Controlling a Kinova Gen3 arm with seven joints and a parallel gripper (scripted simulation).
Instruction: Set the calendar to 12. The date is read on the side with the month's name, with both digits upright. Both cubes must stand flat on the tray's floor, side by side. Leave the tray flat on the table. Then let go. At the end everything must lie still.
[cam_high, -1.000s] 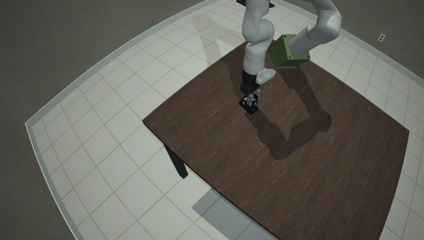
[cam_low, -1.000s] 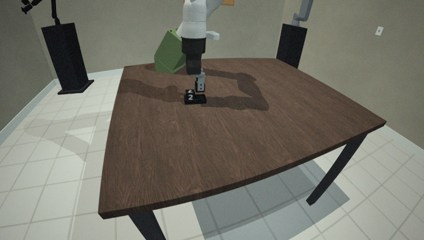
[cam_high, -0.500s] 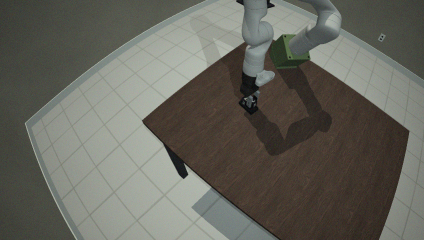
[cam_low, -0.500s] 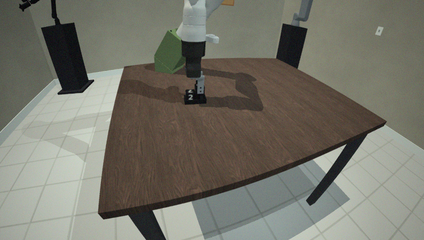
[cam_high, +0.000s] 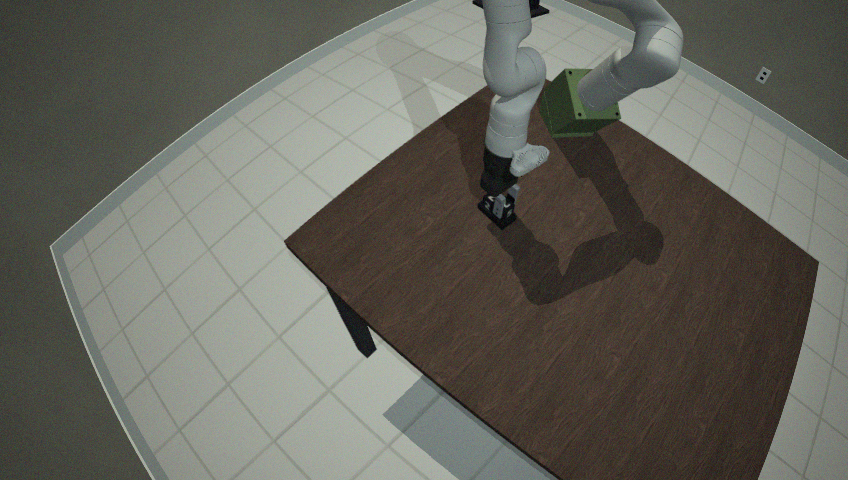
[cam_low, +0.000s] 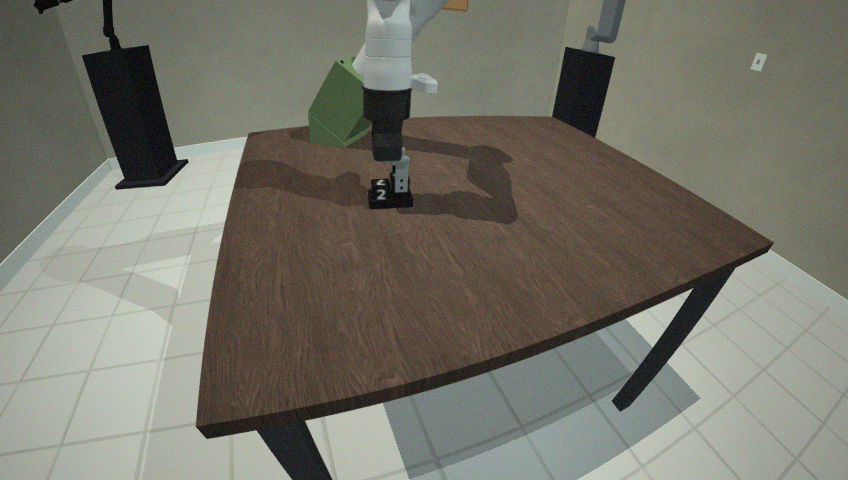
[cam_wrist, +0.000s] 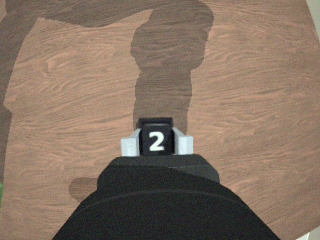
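The black tray (cam_high: 504, 224) (cam_low: 390, 204) lies on the table. A black cube (cam_high: 487, 202) (cam_low: 380, 189) stands at its left in the exterior view, with a white 2 on the front and a digit on top. My gripper (cam_high: 507, 207) (cam_low: 401, 187) (cam_wrist: 156, 137) is shut on the second black cube (cam_high: 509, 209) (cam_wrist: 148, 150), at the tray's right part. A white 2 on this cube faces the wrist camera. A finger hides most of it in the exterior view. I cannot tell whether it touches the tray's floor. The month's name is not legible.
The arm's green base block (cam_high: 559, 113) (cam_low: 340, 113) stands at the table's far edge. The wooden table (cam_high: 595, 356) (cam_low: 416, 285) extends around the tray. Dark pedestals (cam_low: 127, 113) (cam_low: 583, 89) stand on the floor behind the table.
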